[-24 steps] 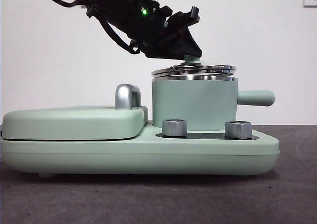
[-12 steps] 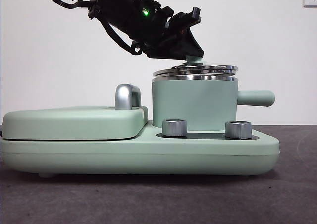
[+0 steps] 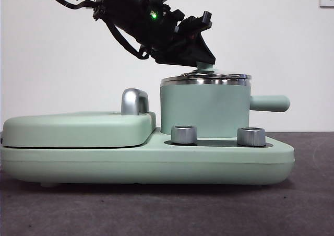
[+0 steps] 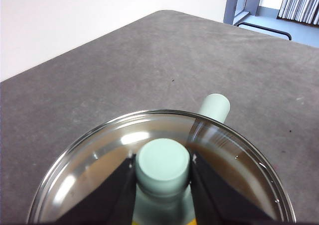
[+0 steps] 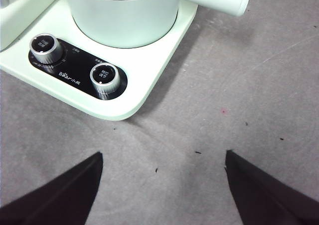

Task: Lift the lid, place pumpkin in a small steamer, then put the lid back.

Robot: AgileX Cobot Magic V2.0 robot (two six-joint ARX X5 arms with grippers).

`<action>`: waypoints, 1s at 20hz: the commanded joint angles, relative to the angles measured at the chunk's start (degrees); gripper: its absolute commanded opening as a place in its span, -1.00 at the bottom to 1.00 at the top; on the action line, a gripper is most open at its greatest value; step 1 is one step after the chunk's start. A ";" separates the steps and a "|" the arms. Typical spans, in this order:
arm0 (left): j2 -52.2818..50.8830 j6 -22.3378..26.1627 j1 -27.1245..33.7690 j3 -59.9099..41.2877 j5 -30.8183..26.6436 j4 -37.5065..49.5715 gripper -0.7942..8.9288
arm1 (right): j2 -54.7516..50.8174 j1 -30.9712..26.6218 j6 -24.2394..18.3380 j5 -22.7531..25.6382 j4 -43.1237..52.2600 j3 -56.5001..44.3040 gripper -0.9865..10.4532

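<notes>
The lid (image 3: 206,78) lies level on the steel rim of the small steamer (image 3: 203,110). My left gripper (image 3: 201,58) comes down from the upper left and is shut on the lid's mint-green knob (image 3: 204,66). In the left wrist view the two black jaws (image 4: 163,161) press the knob from both sides over the clear glass (image 4: 99,155). The pumpkin is hidden inside the pot; only a yellow sliver (image 4: 138,220) shows under the glass. My right gripper (image 5: 162,160) is open and empty above the table, in front of the base's corner.
The steamer stands on a wide mint-green base (image 3: 156,157) with two steel dials (image 3: 183,134) (image 3: 251,137). A flat mint-green cover (image 3: 78,129) with a chrome handle (image 3: 134,101) lies to its left. The pot's side handle (image 3: 271,103) points right.
The lid was tilted on the pot, one side raised. It now sits flat on the rim, with the left gripper still on the knob.
</notes>
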 commanded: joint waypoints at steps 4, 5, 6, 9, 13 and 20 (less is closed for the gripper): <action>0.98 5.18 -0.52 1.53 0.07 -1.75 -0.82 | 0.28 0.28 1.01 0.04 0.52 0.26 -0.17; 0.98 5.16 -0.52 1.53 0.07 -1.62 -0.82 | 0.28 0.28 1.01 0.04 0.55 0.26 -0.17; 0.98 4.98 -0.52 1.53 0.09 -1.25 -0.82 | 0.28 0.28 1.01 0.04 0.52 0.26 -0.17; 0.98 3.61 -0.52 1.53 0.09 -0.35 -0.64 | 0.28 0.28 1.01 0.04 0.55 0.26 -0.17; 0.79 1.07 -0.52 1.53 0.50 0.31 -0.18 | 0.28 0.28 1.01 0.04 0.55 0.26 -0.17; -5.22 -9.97 1.09 1.53 0.57 -8.35 -0.18 | 0.28 0.28 0.94 0.02 4.07 0.26 -0.17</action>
